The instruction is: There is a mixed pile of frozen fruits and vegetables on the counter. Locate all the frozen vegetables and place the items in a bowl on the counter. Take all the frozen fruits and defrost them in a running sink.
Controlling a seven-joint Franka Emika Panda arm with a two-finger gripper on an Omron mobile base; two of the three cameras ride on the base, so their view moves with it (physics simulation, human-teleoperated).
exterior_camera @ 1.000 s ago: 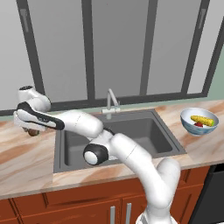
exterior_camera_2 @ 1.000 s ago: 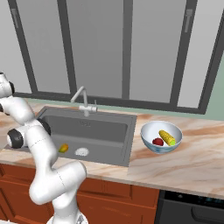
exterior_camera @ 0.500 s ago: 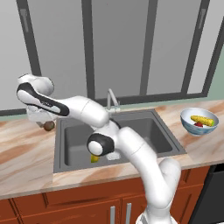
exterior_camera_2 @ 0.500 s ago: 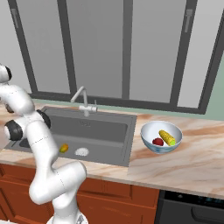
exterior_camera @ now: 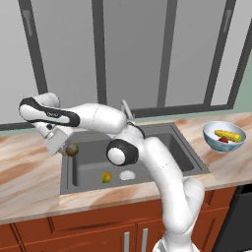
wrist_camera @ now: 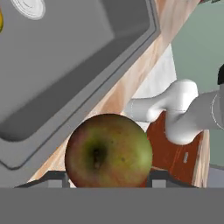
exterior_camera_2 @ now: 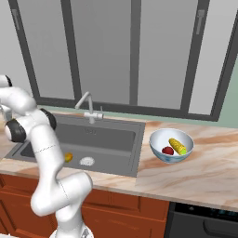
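Brown ball (wrist_camera: 108, 151) clenched in gripper (exterior_camera: 66, 147) at sink (exterior_camera: 88, 162) rim, nine o'clock.
Small, hard, round, probably slick when frozen; best gripped across its widest middle.

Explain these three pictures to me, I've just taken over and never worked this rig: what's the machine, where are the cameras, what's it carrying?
It is a white robot arm with a two-finger gripper. Two cameras sit behind it, left and right; the third rides on its hand. The gripper holds a brown ball, a fruit, over the left rim of the dark sink. A yellow-green oval lies in the basin near the drain. On the marbled counter to the right stands a pale bowl with a corn cob and a red ball inside.
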